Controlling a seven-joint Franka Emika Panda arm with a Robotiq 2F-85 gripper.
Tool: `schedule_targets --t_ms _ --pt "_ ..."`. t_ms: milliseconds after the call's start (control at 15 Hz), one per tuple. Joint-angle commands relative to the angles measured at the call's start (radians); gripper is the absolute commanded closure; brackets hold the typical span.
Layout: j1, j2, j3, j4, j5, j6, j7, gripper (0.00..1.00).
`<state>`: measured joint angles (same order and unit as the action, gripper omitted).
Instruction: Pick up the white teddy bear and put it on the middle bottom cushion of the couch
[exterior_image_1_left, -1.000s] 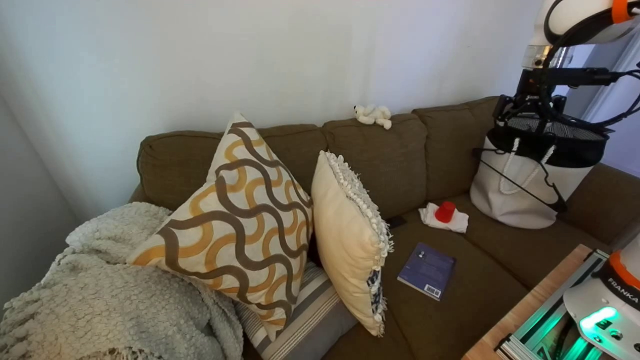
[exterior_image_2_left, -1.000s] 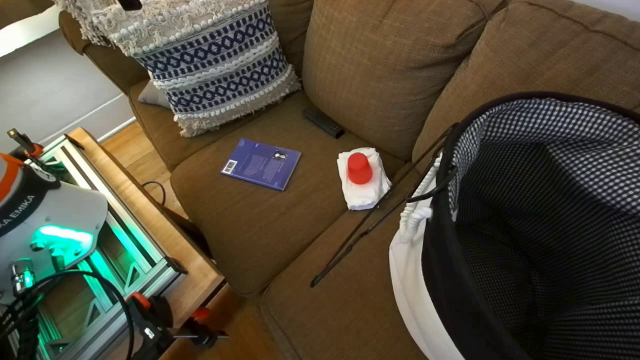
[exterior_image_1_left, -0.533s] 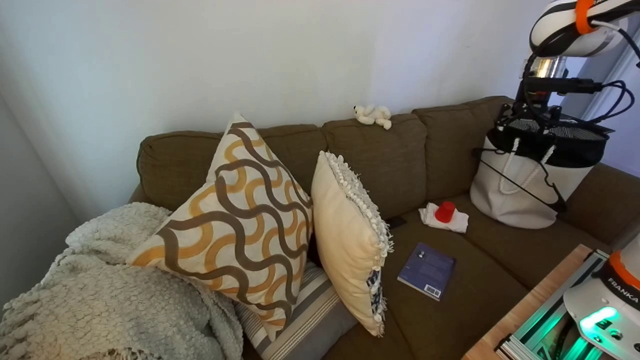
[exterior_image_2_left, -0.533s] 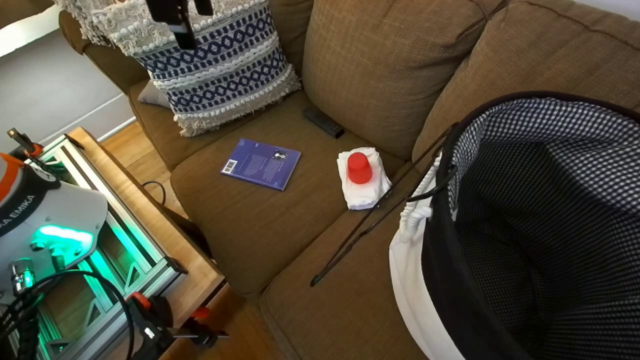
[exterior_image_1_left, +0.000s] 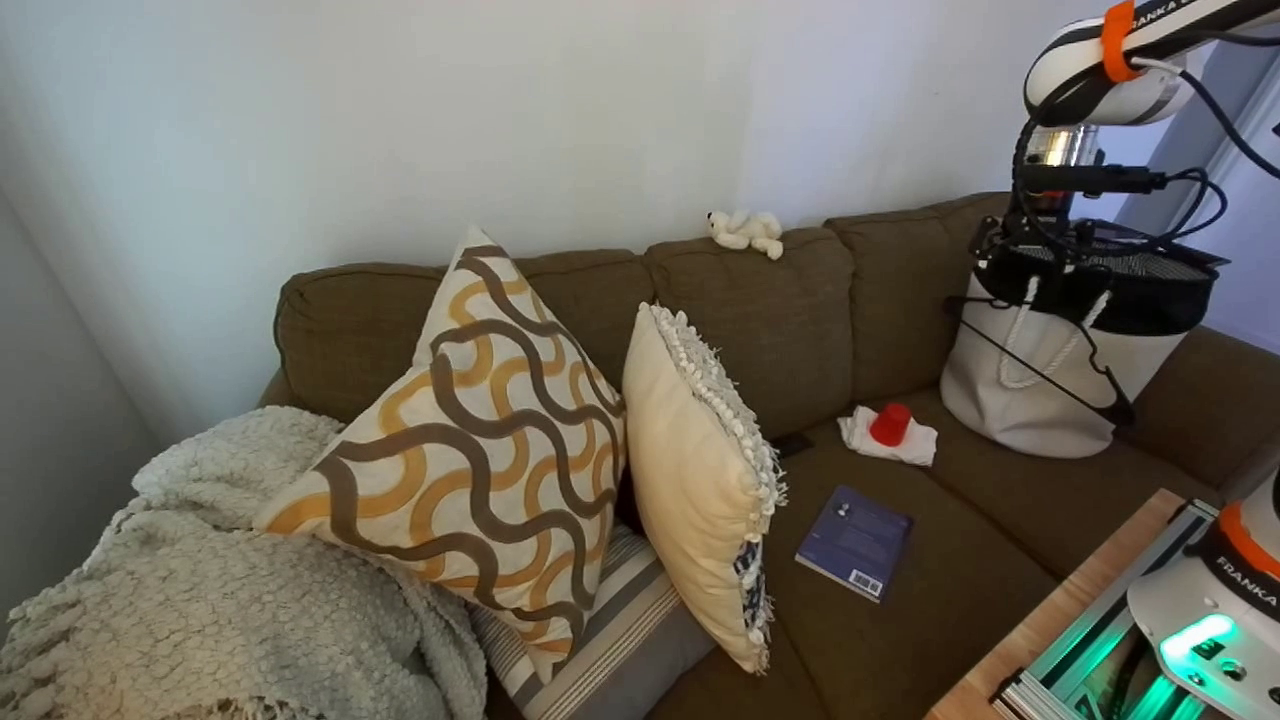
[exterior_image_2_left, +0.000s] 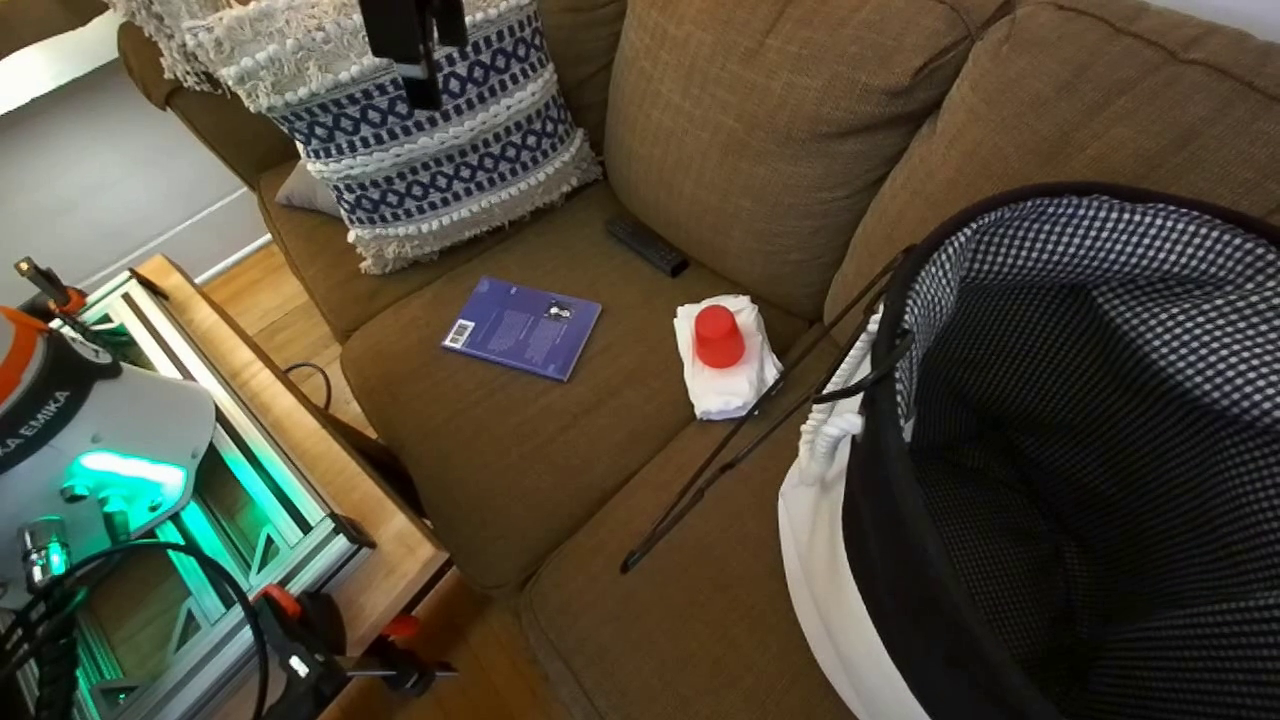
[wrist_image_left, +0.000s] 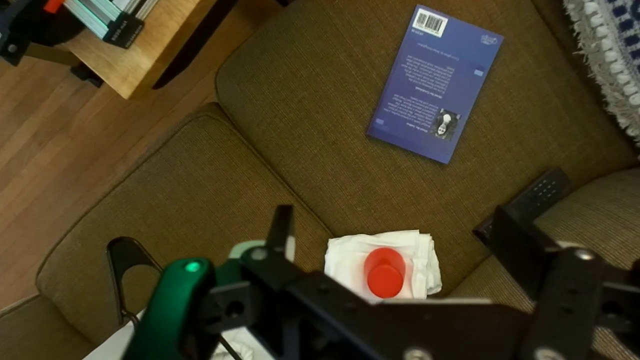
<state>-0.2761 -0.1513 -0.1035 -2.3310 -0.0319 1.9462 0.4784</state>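
The white teddy bear (exterior_image_1_left: 747, 231) lies on top of the couch's middle back cushion, against the wall, in an exterior view. It is out of view in the wrist view. The couch (exterior_image_1_left: 765, 320) is dark olive-brown and also shows in an exterior view (exterior_image_2_left: 780, 130). Its middle bottom cushion (exterior_image_1_left: 900, 640) bears a blue book and shows in an exterior view (exterior_image_2_left: 480, 440) and the wrist view (wrist_image_left: 310, 100). My gripper (wrist_image_left: 395, 225) is open and empty, high above the seat, fingers pointing down. In both exterior views the gripper (exterior_image_1_left: 1025, 265) (exterior_image_2_left: 432, 65) is apart from the bear.
A red cup (exterior_image_2_left: 719, 337) stands on a white folded cloth (exterior_image_2_left: 715, 395). A blue book (exterior_image_2_left: 523, 328) and a remote (exterior_image_2_left: 646, 246) lie on the seat. A basket (exterior_image_1_left: 1040, 400) with a black hanger (exterior_image_2_left: 690, 490) stands right. A fringed pillow (exterior_image_1_left: 690, 470) and patterned pillow (exterior_image_1_left: 480, 440) lean left.
The arm and gripper have moved left and slightly down in an exterior view, and come further into the picture, rightward, in an exterior view. The bear and other objects have not moved.
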Motion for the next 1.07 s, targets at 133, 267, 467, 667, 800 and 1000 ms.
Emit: schedule_targets --t_ms 133,267,467,667,800,1000 --pt "0.042 -0.003 -0.020 -0.028 0.128 0.114 0.021 0.00" --pt "0.067 0.011 -0.006 -0.043 0.211 0.196 0.030 0.00" --pt "0.114 0.043 0.019 -0.060 0.297 0.331 0.039 0.00" --pt "0.153 0.097 0.044 -0.047 0.329 0.432 0.073 0.00" --pt "0.156 0.079 0.038 -0.050 0.297 0.407 0.072 0.00" --pt "0.166 0.090 0.041 -0.048 0.296 0.412 0.079 0.00"
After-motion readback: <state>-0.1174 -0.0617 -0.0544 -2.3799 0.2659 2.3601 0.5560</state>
